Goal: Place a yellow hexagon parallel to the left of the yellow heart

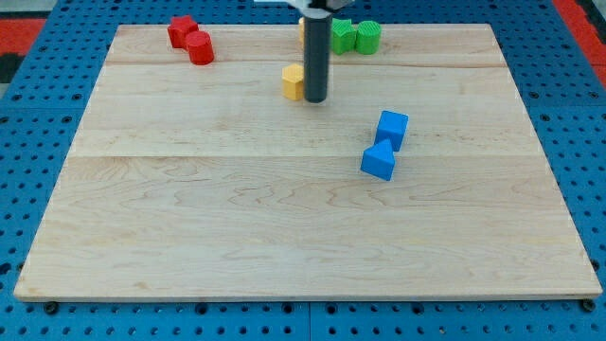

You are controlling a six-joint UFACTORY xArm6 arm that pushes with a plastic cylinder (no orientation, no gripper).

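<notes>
A yellow block [293, 81], its shape partly hidden by the rod, sits near the view's top centre of the wooden board [237, 218]. My tip [314, 98] rests on the board touching the yellow block's right side. A second yellow block [302, 28] shows only as a sliver behind the rod at the board's top edge; its shape cannot be made out.
Two red blocks [190, 39] sit at the view's top left. Two green blocks [355, 36] sit at the top, right of the rod. Two blue blocks [385, 145] sit right of centre, touching each other. A blue pegboard [28, 142] surrounds the board.
</notes>
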